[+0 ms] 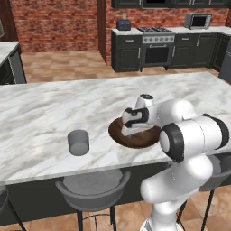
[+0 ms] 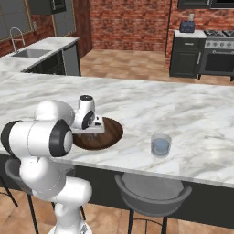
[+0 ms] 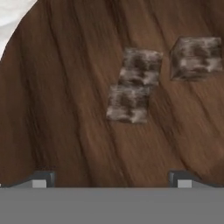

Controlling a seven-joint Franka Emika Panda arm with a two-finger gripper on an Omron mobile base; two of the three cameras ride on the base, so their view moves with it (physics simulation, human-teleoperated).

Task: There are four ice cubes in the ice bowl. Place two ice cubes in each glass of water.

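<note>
**DESK:** Any progress to report on the ice?

**FIELD:** Barely begun, judging from the scene. Counted three ice cubes (image 3: 141, 66) lying in the ice bowl (image 1: 135, 137). Cannot account for a fourth, possibly just outside the close-up. Spotted nothing pale in either tumbler, though too small to rule out.

**DESK:** And the jaws?

**FIELD:** Spread wide and empty, poised low over the bowl's wooden floor, short of the cubes and touching none. Gripping nothing at all.

**DESK:** Where to find the rest?

**FIELD:** All on the marble tabletop (image 1: 40, 113). Bowl near the front edge, under the hand. Left glass of water (image 1: 78, 142) standing upright, well apart from the bowl on one side. Right glass of water (image 2: 161, 144) upright too, well apart on the other.

**DESK:** Left to do, then?

**FIELD:** Nearly everything, at a guess: lifting each cube and dropping two per tumbler.

**DESK:** How to describe the cubes?

**FIELD:** Small, blocky and translucent, mottled pale grey over the brown grain showing through. Two pressed corner to corner near the middle of the close-up, the third just beside them and set apart. Likely slippery and easy to nudge, so probably best taken one at a time, starting with the loner.
</note>
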